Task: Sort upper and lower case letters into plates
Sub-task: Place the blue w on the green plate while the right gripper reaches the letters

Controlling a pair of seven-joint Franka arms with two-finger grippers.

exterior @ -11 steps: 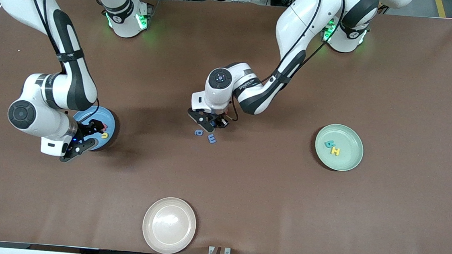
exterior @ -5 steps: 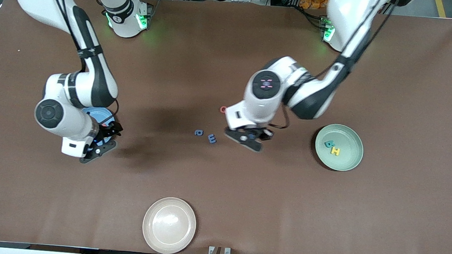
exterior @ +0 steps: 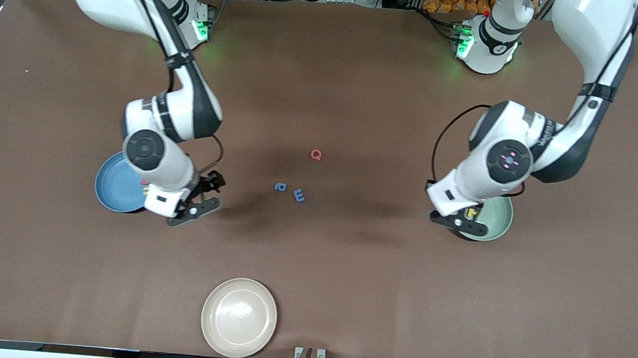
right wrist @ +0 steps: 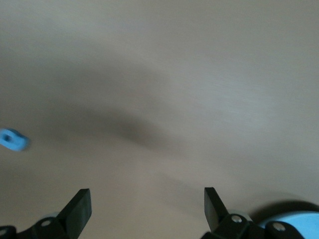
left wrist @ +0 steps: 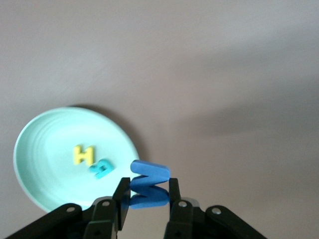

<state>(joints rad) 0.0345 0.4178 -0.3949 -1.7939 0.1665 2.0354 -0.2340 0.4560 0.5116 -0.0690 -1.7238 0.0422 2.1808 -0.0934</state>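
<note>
My left gripper [exterior: 459, 221] hangs over the rim of the mint green plate [exterior: 497, 218] on the side toward the table's middle. It is shut on a blue zigzag letter [left wrist: 149, 182], which sits between the fingers of the left gripper [left wrist: 146, 191]. On the mint green plate [left wrist: 45, 164] lie a yellow H [left wrist: 83, 155] and a teal letter [left wrist: 101, 169]. My right gripper [exterior: 204, 195] is open and empty over bare table beside the blue plate [exterior: 115, 184]. A red Q [exterior: 316, 154] and two blue letters [exterior: 280, 187] [exterior: 299, 195] lie mid-table.
A beige plate [exterior: 238, 317] sits near the table's front edge, nearer the camera than the loose letters. In the right wrist view a blue letter [right wrist: 14, 139] shows at the frame's edge and the blue plate's rim [right wrist: 299, 224] shows beside the right gripper [right wrist: 147, 204].
My left arm has swung from the mid-table letters to the mint green plate, shut throughout, uncovering the red Q. The right arm has moved off the blue plate toward the middle, still open.
</note>
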